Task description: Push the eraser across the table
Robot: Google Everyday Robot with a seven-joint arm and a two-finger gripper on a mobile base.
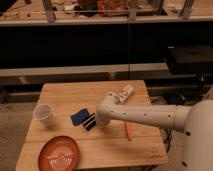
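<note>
The dark-blue eraser [79,117] lies flat near the middle of the light-brown wooden table [75,95]. My gripper [90,122] sits right against the eraser's right side, low over the tabletop, at the end of my white arm that reaches in from the right. Its dark fingers point toward the eraser.
A white cup [44,115] stands at the table's left. An orange plate [59,153] lies at the front left corner. A thin orange stick [128,131] lies in front of my arm. A white bottle-like object [123,93] lies at the back right. Dark shelving stands behind the table.
</note>
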